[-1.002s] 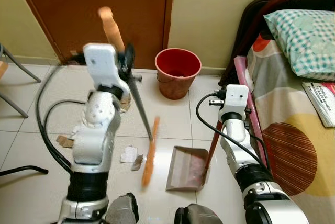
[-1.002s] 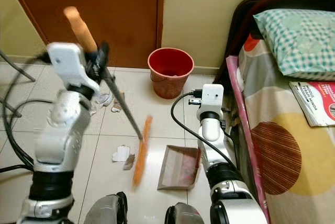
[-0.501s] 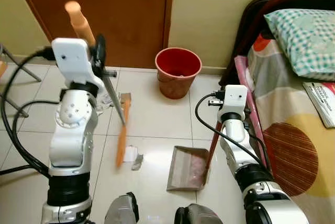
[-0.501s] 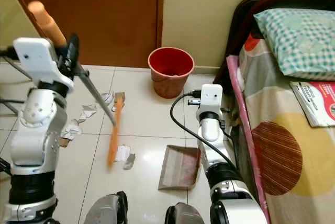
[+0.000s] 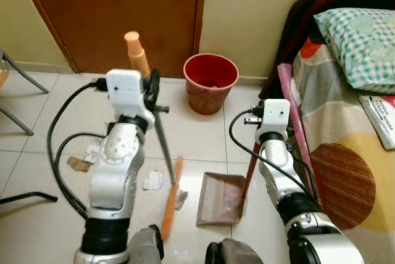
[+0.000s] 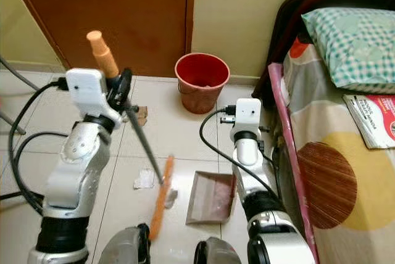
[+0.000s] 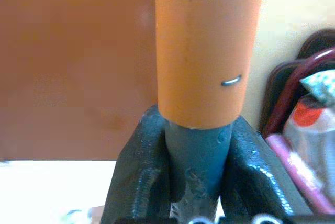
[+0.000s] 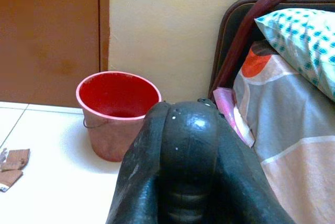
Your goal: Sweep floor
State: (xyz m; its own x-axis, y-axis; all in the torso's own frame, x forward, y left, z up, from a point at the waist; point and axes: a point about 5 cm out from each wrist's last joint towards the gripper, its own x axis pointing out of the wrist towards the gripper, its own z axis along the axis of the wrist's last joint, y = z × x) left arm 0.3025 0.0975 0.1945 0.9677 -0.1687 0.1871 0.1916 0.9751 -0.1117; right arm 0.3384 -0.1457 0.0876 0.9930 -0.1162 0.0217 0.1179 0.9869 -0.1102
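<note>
Clamping the broom, the left pincer is kept at 11 o'clock from the dustpan; the brush head lies beside the dustpan at 9 o'clock; the right pincer's fingers are closed around the dustpan's handle.

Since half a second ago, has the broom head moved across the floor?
Yes. The broom head, swung by the left gripper, has swept toward the dustpan, which stayed put; it now lies just beside the pan's open edge, pushing a paper scrap along.

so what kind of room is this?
Most likely a bedroom in a home: a bed with a patterned sheet and a checked teal pillow, a brown wooden door, and a tiled floor.
</note>
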